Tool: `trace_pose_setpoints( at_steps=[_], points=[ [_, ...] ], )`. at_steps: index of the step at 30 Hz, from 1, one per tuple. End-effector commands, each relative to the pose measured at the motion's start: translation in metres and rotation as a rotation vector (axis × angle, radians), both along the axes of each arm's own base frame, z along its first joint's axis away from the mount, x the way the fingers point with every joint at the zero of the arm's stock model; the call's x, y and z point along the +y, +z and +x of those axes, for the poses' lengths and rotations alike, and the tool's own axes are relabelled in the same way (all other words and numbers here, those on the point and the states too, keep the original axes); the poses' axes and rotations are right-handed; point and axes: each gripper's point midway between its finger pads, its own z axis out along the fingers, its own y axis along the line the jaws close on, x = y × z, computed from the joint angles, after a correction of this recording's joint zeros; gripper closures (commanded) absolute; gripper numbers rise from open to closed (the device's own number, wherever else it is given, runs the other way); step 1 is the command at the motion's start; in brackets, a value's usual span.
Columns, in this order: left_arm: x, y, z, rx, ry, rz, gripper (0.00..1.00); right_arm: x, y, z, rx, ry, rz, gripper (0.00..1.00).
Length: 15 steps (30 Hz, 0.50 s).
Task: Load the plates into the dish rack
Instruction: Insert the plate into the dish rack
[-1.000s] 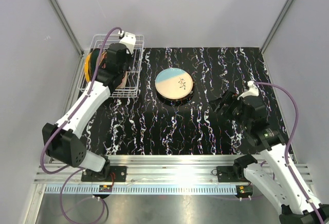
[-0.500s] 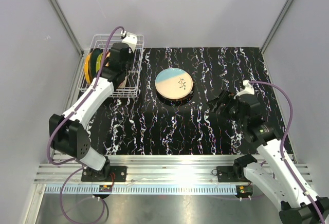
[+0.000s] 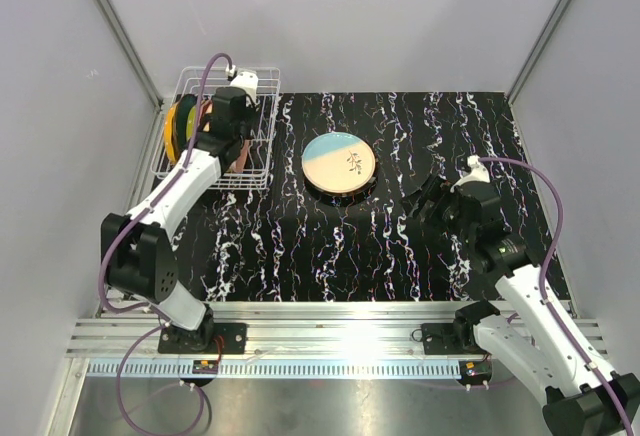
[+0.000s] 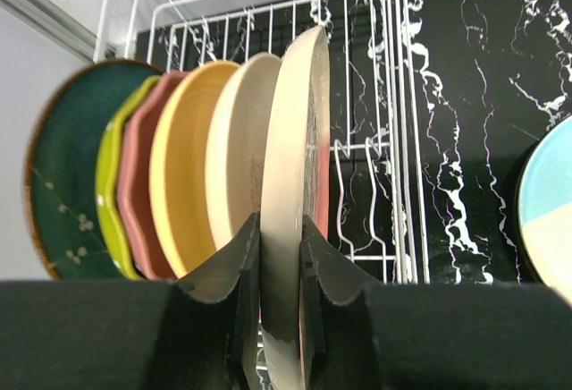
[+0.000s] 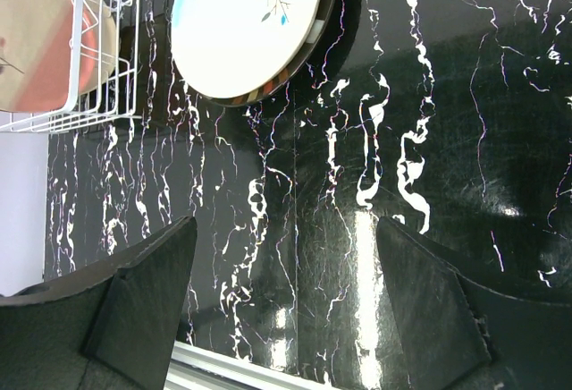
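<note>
Left gripper [image 4: 280, 265], clamped on the beige plate [image 4: 295, 139], has pushed farther into the dish rack [image 3: 262, 136]; release looks close. Right gripper [image 5: 286, 238], wide open and empty, edges leftward.

The left gripper [image 4: 280, 256] hides lower rims of the racked plates [image 4: 183, 166]. The blue-and-cream plate [image 4: 547, 202] is cropped at the right edge.

Dish rack [image 3: 256, 171] far left, left part packed with upright plates [image 4: 179, 175] face to face, bare wire slots only along its right side, left gripper [image 4: 279, 247] and its arm fill the near approach there, pinching the cream plate [image 4: 290, 122], blue-and-cream plate [image 3: 340, 162] flat mid-mat just right of the rack, black mat [image 3: 470, 126] unobstructed right and near of it, right gripper [image 3: 432, 199] hovers there, jaws spread wide.
</note>
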Motion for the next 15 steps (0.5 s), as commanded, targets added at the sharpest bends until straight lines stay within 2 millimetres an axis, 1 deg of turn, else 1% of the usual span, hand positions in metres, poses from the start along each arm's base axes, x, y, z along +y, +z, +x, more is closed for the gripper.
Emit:
trace_pose_setpoints(
  at_steps=[1, 6, 9, 13, 15],
  points=[
    [0.000, 0.041, 0.019, -0.175, 0.027, -0.069, 0.84, 0.004, 0.011, 0.005, -0.048, 0.010, 0.018, 0.11],
    [0.002, 0.027, 0.017, -0.150, 0.040, -0.068, 0.83, 0.001, 0.010, 0.000, -0.044, 0.005, 0.019, 0.11],
    [0.004, 0.021, 0.015, -0.139, 0.044, -0.062, 0.80, 0.000, 0.009, -0.006, -0.041, 0.004, 0.022, 0.11],
    [0.012, 0.021, 0.010, -0.146, 0.067, -0.070, 0.43, -0.004, 0.010, -0.014, -0.038, -0.001, 0.021, 0.11],
    [0.015, 0.023, 0.007, -0.152, 0.075, -0.089, 0.38, -0.005, 0.011, -0.016, -0.042, 0.001, 0.021, 0.11]
  ],
)
